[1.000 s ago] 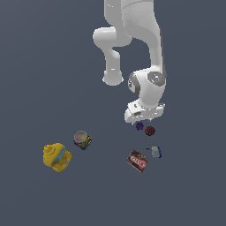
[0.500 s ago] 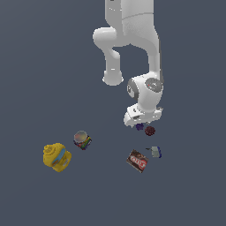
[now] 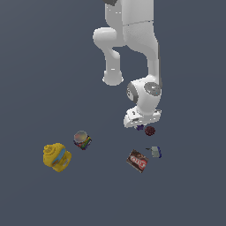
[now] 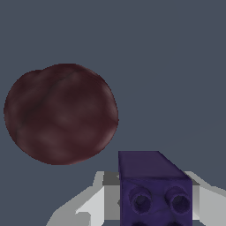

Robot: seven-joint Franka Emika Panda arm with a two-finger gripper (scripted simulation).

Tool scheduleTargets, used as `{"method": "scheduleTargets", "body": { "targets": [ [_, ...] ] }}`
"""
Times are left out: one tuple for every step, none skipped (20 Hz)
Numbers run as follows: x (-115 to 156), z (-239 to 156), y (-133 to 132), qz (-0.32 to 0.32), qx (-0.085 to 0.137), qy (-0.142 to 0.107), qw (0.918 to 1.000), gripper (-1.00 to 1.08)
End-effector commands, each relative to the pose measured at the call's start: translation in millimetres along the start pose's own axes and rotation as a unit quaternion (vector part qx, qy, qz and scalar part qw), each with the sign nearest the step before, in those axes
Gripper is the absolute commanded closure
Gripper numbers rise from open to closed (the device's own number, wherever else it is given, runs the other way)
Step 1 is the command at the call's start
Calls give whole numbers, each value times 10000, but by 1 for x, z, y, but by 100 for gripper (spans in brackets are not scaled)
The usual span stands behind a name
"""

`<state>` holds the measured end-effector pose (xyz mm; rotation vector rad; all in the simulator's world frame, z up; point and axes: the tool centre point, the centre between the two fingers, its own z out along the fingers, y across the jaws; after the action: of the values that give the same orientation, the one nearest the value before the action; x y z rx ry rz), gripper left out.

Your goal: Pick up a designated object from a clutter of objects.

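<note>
The designated object, a tiny dark purple block with round studs, sits between my gripper's grey-white fingers, which stand close against both of its sides. In the exterior view my gripper is down at the floor and only a sliver of the purple block shows under it. The dark red ball lies right beside the block, apart from it; it also shows in the exterior view.
A grey-blue piece and a brown-red box lie nearer the camera than the ball. A multicoloured can and a yellow jug shape with a blue band lie towards the exterior view's left.
The hand has come down a little, onto the purple block. The objects have not moved.
</note>
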<state>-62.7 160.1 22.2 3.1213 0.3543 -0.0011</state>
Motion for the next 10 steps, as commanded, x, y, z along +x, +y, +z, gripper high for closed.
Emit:
{"method": "scheduleTargets", "body": {
  "targets": [
    [0,0,0,0,0,3,10000,108],
    [0,0,0,0,0,3,10000,108],
    [0,0,0,0,0,3,10000,108],
    [0,0,0,0,0,3,10000,108],
    [0,0,0,0,0,3,10000,108],
    [0,0,0,0,0,3,10000,108],
    [0,0,0,0,0,3,10000,108],
    [0,0,0,0,0,3,10000,108],
    [0,0,0,0,0,3,10000,108],
    [0,-1,1,0,0,3,10000,108]
  ]
}}
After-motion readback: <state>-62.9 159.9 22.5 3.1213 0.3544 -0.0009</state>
